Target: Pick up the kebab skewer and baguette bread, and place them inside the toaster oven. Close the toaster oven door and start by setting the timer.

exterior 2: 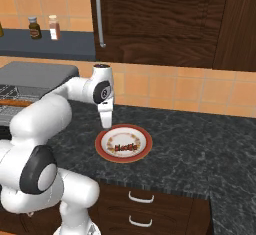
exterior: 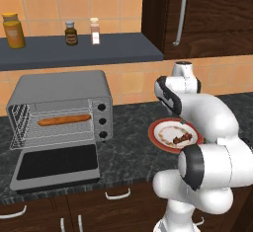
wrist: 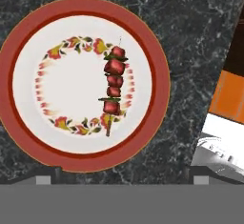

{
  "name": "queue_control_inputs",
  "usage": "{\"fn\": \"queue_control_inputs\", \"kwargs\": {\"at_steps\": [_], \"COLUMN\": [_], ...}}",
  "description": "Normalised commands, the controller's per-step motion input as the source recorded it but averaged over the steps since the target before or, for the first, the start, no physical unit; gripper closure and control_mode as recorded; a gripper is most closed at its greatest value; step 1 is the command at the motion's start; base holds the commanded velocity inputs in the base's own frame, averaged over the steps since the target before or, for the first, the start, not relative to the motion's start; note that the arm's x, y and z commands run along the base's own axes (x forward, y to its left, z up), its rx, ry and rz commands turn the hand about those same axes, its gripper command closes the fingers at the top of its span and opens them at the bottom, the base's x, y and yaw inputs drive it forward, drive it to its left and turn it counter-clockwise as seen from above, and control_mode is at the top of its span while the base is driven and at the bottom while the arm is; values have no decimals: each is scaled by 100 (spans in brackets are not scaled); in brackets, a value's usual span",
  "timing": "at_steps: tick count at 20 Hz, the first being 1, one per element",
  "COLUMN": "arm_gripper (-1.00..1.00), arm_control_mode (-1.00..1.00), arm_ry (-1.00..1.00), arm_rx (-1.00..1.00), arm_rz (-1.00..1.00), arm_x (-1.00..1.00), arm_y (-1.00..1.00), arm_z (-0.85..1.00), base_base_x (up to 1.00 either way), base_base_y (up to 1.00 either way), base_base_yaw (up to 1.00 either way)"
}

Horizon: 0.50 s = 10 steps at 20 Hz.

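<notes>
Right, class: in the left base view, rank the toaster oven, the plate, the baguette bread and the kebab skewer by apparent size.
1. toaster oven
2. plate
3. baguette bread
4. kebab skewer

The oven's open door is counted with it.

A dark, marbled stone tabletop runs along the tiled wall, above wooden drawers. On its left part stands the toaster oven, a grey metal box whose toaster oven door is dropped open and lies flat on the stone in front of it. To the right of the oven, well apart from it, a round plate with a red rim and a flowered white centre sits flat on the tabletop. Above the oven, a dark grey shelf is fixed to the wall; on it stand a yellow jar at the left and two small spice bottles near each other further right.
</notes>
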Motion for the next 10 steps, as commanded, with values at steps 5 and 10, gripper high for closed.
{"fn": "queue_control_inputs", "kwargs": {"at_steps": [5, 10], "arm_gripper": [-100, -100], "arm_control_mode": [-100, -100], "arm_ry": [-7, -1], "arm_rx": [16, 7], "arm_rz": [14, 5], "arm_x": [26, 27], "arm_y": [-50, -19], "arm_z": [-25, -55], "base_base_x": [0, 0], "base_base_y": [0, 0], "base_base_yaw": [0, 0]}}
